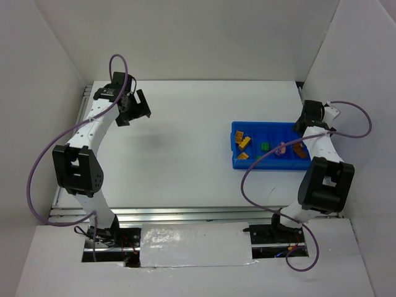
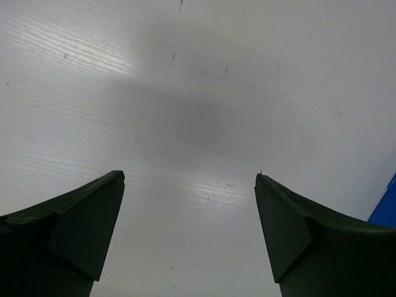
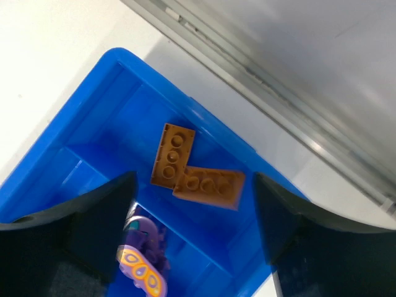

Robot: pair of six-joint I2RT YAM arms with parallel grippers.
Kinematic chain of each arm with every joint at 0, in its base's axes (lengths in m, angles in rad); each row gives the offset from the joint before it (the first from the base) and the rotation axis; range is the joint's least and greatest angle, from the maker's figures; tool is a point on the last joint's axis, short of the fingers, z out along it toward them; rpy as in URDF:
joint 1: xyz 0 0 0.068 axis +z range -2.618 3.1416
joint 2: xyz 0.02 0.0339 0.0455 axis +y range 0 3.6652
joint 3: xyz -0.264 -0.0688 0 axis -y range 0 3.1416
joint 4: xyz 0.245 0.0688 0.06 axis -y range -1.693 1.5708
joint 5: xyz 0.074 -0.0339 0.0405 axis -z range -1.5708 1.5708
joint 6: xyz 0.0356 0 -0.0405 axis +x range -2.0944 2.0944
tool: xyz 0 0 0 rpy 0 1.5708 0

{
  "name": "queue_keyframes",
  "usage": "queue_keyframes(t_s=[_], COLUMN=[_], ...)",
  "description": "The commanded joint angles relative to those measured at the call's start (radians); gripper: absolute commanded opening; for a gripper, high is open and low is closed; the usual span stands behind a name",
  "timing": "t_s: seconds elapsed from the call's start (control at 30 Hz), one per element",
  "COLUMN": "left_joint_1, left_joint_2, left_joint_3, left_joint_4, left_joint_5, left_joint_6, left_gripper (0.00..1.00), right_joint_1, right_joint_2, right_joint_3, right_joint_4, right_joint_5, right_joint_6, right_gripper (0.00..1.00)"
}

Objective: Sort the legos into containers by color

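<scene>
The bright blue tray (image 1: pixel 235 130) sits on the right of the table. Its left compartment holds three yellow and orange legos (image 1: pixel 245 142). A green lego (image 1: pixel 265 146) lies in the following one, then a purple piece (image 1: pixel 281 149), then brown legos (image 1: pixel 299 150) at the right end. My right gripper (image 1: pixel 302 125) hovers open and empty over the right end. Its wrist view shows two brown bricks (image 3: pixel 208 187) below the gripper (image 3: pixel 193 178) and the purple piece (image 3: pixel 141 263) in the neighbouring compartment. My left gripper (image 1: pixel 135 110) is open and empty above the bare table at the far left; its wrist view (image 2: pixel 189 178) shows mostly tabletop.
White walls enclose the table on three sides. A metal rail (image 1: pixel 185 215) runs along the near edge, and another rail (image 3: pixel 260 86) lies just beyond the tray's right end. A blue corner of the tray (image 2: pixel 387 207) shows at the right edge of the left wrist view.
</scene>
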Motion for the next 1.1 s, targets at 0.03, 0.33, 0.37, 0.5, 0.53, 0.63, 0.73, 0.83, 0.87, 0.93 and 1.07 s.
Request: queue_keyframes(t_s=[0.03, 0.33, 0.37, 0.5, 0.53, 0.63, 0.73, 0.83, 0.87, 0.93, 1.07], left_joint_1=[0.005, 0.005, 0.007, 0.005, 0.005, 0.007, 0.005, 0.001, -0.001, -0.039, -0.134], left_joint_2=[-0.037, -0.036, -0.027, 0.024, 0.025, 0.028, -0.008, -0.071, -0.09, -0.14, -0.226], left_joint_3=[0.005, 0.069, 0.117, 0.293, 0.309, 0.358, 0.379, 0.37, 0.367, 0.37, 0.351], left_joint_4=[0.013, 0.004, -0.01, -0.077, -0.088, -0.127, -0.145, -0.147, -0.142, -0.127, -0.116], left_joint_5=[0.008, 0.004, -0.006, -0.096, -0.116, -0.185, -0.211, -0.262, -0.271, -0.32, -0.515], left_joint_6=[0.022, 0.057, 0.057, 0.054, 0.049, 0.023, 0.008, 0.015, 0.028, 0.06, 0.097], left_gripper=[1.0, 1.0, 1.0, 0.99, 0.99, 0.99, 0.99, 1.0, 1.0, 1.0, 0.99], right_joint_1=[-0.007, -0.002, -0.001, 0.027, 0.034, 0.096, 0.169, 0.23, 0.243, 0.28, 0.391], right_joint_2=[0.003, -0.178, -0.196, -0.279, -0.291, -0.336, -0.387, -0.459, -0.482, -0.54, -0.62], right_joint_3=[0.059, 0.186, 0.205, 0.258, 0.269, 0.335, 0.404, 0.444, 0.45, 0.456, 0.465], right_joint_4=[0.014, -0.072, -0.078, -0.108, -0.11, -0.157, -0.217, -0.257, -0.265, -0.28, -0.288], right_joint_5=[0.013, -0.191, -0.249, -0.371, -0.398, -0.412, -0.365, -0.306, -0.292, -0.243, -0.145], right_joint_6=[-0.008, 0.026, 0.022, -0.015, -0.015, -0.052, -0.069, -0.063, -0.058, -0.058, -0.125], right_gripper=[0.96, 1.0, 1.0, 1.0, 1.0, 1.0, 1.0, 1.0, 1.0, 1.0, 1.0])
